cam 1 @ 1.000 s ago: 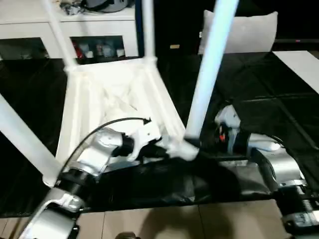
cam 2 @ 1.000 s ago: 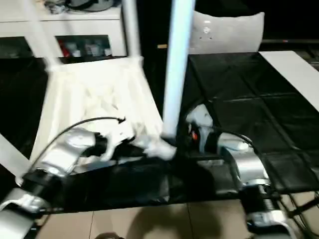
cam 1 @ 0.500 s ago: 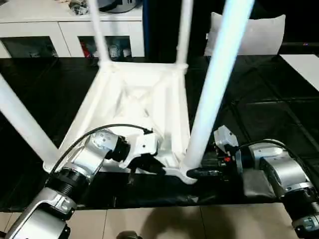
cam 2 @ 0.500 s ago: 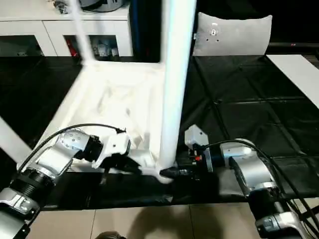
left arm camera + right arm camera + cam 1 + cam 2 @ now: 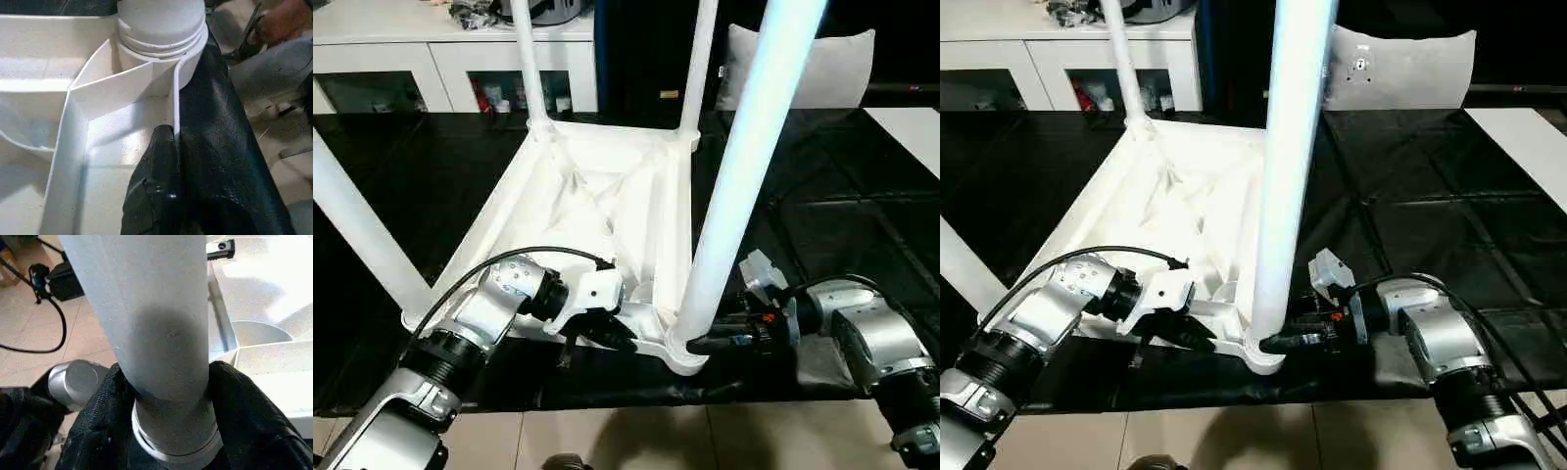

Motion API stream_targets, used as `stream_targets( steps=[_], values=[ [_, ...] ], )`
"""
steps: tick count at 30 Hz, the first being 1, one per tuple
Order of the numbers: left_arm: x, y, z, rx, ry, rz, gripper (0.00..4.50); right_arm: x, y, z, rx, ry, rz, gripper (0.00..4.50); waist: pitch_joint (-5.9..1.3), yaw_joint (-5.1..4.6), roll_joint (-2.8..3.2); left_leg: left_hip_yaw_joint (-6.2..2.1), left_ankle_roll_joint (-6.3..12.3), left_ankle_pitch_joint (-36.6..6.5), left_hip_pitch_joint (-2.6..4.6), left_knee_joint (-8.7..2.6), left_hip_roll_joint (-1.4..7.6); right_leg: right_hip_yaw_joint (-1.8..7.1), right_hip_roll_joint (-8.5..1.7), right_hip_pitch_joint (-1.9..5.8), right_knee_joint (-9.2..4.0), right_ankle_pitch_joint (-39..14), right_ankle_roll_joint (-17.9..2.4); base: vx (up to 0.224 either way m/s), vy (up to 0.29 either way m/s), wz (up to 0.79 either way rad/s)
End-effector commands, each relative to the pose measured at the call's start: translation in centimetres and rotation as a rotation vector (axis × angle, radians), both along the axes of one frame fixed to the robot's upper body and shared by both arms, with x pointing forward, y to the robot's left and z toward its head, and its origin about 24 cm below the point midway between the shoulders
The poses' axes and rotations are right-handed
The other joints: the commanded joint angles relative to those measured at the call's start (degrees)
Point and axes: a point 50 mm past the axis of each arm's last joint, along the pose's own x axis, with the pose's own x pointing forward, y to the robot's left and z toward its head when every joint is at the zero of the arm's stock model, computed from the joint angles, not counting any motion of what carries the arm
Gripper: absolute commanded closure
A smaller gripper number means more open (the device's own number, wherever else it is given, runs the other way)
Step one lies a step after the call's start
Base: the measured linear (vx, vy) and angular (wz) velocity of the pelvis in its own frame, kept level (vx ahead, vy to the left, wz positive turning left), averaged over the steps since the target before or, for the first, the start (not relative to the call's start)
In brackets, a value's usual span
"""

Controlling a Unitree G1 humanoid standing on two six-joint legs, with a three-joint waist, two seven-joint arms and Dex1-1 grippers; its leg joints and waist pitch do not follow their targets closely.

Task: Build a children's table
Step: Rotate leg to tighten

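Observation:
The children's table lies upside down on the black cloth, its ribbed white top point(image 5: 597, 186) facing up with four white legs standing in the corner sockets. My left gripper point(image 5: 612, 333) is shut on the top's front rim, one black finger point(image 5: 154, 191) inside the wall just short of the near right socket point(image 5: 161, 34). My right gripper point(image 5: 700, 345) reaches in from the right at the foot of the near right leg point(image 5: 744, 166). Its black fingers point(image 5: 244, 416) press on both sides of that leg point(image 5: 151, 318) just above the socket collar.
A grey-white cushion point(image 5: 832, 69) leans at the back right. White cabinets point(image 5: 460, 59) stand behind the black work surface. A white panel point(image 5: 911, 122) lies at the far right. The tiled floor point(image 5: 636, 441) starts just past the front edge, close under both forearms.
My right gripper's fingers have closed in around the foot of the near right leg. The left gripper has kept its hold on the rim. The table has swung, its far end shifting to the right.

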Motion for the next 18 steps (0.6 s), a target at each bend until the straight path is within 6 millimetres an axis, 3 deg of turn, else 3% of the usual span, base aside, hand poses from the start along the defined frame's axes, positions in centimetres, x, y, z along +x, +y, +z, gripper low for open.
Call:
stream_targets(
  steps=[1, 4, 6, 8, 9, 11, 15, 16, 18],
  values=[
    [0.3, -1.3, 0.7, -0.055, -0.012, 0.040, 4.50, -0.5, 1.5, 0.1, 0.078, 0.047, 0.019, 2.50, -4.34, -0.35, -0.68, -1.42, 4.50, -2.38, 0.11, -3.73, 3.87, 5.00, -5.45, 3.73, -4.27, -17.71, -0.15, 0.000, 0.000, 0.00],
    [0.7, -2.1, 0.8, -0.080, -0.013, 0.108, 4.50, -0.3, 2.5, -0.2, 0.079, 0.038, -0.056, 2.50, -4.04, -0.56, -0.69, -1.28, 3.87, -3.53, 0.14, -3.86, 3.65, 4.80, -5.40, 3.70, -4.88, -20.32, 0.60, 0.000, 0.000, 0.00],
    [0.9, -2.7, 0.9, -0.094, -0.012, 0.150, 4.50, 0.3, 3.2, -0.5, 0.074, 0.016, -0.142, 2.51, -3.72, -1.01, -0.82, -1.09, 2.52, -5.52, 0.45, -3.84, 2.87, 4.24, -5.25, 3.53, -5.95, -25.41, 2.73, 0.000, 0.000, 0.00],
    [1.3, -4.0, 1.1, -0.111, -0.013, 0.229, 4.50, 1.6, 4.6, -0.8, 0.075, -0.009, -0.312, 2.51, -3.57, -2.04, -0.79, -1.22, 1.72, -6.43, 0.30, -3.91, 2.70, 3.74, -5.11, 3.66, -6.54, -27.52, 4.15, 0.000, 0.000, 0.00],
    [1.5, -4.4, 1.2, -0.121, -0.017, 0.261, 4.50, 2.0, 5.1, -0.8, 0.072, -0.010, -0.365, 2.51, -3.47, -2.98, -0.94, -1.41, 1.34, -7.07, -0.04, -3.90, 2.55, 3.24, -5.03, 3.99, -6.81, -28.38, 5.31, 0.000, 0.000, 0.00],
    [1.7, -4.9, 1.4, -0.134, -0.016, 0.290, 4.50, 2.3, 5.5, -0.9, 0.067, -0.009, -0.411, 2.51, -3.59, -4.20, -1.05, -1.47, 1.35, -7.91, -0.09, -3.69, 2.24, 2.81, -4.87, 4.12, -7.17, -28.95, 6.91, 0.000, 0.000, 0.00],
    [3.0, -7.6, 2.2, -0.180, -0.044, 0.472, 4.50, 3.8, 7.8, -1.2, 0.048, -0.006, -0.647, 2.53, -3.66, -6.09, -0.79, -1.57, 2.13, -7.50, -0.08, -3.64, 2.29, 2.85, -4.82, 3.89, -7.38, -27.16, 5.95, 0.000, 0.000, 0.00],
    [3.0, -7.6, 2.2, -0.180, -0.044, 0.472, 4.50, 3.8, 7.8, -1.2, 0.048, -0.006, -0.647, 2.54, -3.68, -6.18, -0.78, -1.58, 2.12, -7.13, -0.06, -3.61, 2.27, 2.94, -4.86, 3.83, -7.29, -26.77, 5.78, 0.000, 0.000, 0.00],
    [3.8, -8.8, 2.5, -0.224, -0.065, 0.595, 4.50, 5.1, 8.2, -1.6, 0.029, 0.015, -0.858, 2.54, -4.01, -6.15, -0.55, -1.70, 2.45, -5.28, -0.23, -3.69, 2.32, 3.24, -5.13, 4.07, -6.69, -24.41, 4.58, 0.000, 0.000, 0.00]
  ],
)
